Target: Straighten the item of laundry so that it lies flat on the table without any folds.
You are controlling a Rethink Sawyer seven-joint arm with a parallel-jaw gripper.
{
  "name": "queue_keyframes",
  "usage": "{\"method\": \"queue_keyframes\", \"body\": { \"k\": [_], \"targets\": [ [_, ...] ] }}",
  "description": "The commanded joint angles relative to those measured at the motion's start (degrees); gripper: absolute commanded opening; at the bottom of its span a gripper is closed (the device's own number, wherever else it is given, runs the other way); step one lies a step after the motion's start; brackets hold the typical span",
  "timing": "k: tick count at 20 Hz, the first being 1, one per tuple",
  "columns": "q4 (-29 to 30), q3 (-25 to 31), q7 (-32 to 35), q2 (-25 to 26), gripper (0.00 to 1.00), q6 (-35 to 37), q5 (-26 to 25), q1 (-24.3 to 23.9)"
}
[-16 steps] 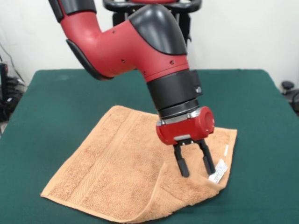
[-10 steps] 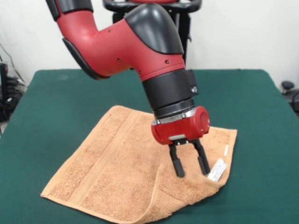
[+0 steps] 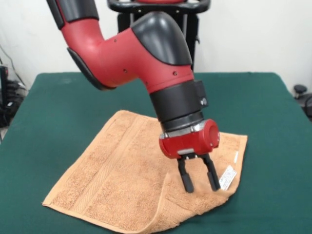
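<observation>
Big green table (image 3: 58,107) filling most of the picture. Orange towel (image 3: 122,170) lying in the lower middle, its lower right corner folded over, with a white label (image 3: 227,177) at the right. Red arm's claw (image 3: 199,184) spread apart, empty, right over that fold. Step in hand: probably reaching for the flap. Next: go down, pinch the folded corner, pull it out flat.

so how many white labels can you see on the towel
1. The white label sits at the towel's edge at picture right, just right of the open gripper. The folded-over flap could hide another.
</observation>
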Motion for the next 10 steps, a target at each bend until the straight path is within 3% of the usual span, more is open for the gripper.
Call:
{"method": "queue_keyframes", "body": {
  "k": [1,10],
  "targets": [
    [-6.9,-1.3,1.2,5.1,1.00,8.0,-0.1,3.6],
    [-7.3,-2.1,3.1,2.5,1.00,10.0,1.6,5.2]
  ]
}}
